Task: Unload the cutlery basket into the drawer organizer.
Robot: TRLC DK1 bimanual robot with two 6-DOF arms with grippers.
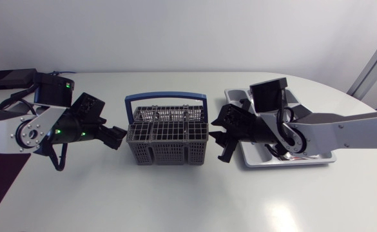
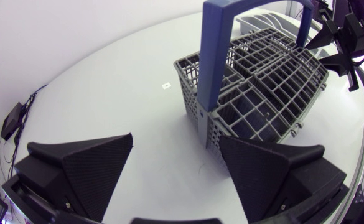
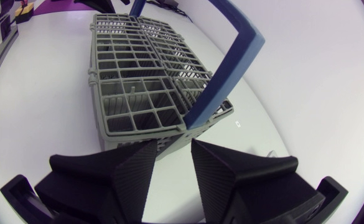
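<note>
Left gripper's [image 2: 175, 142] ribbed wedge fingers [image 2: 94, 168] face grey lattice basket [image 2: 262, 81]; handle [image 2: 218, 56] perhaps plastic.

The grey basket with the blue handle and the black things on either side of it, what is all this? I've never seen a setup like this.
It is a robot with two arms at a white table. One picture looks down from above. The other two come from a camera on each wrist. Each arm ends in a hand made of two black wedges. The left hand and the right hand sit at opposite ends of a cutlery basket, both open and holding nothing. Partly under the right arm lies a grey drawer tray.
</note>
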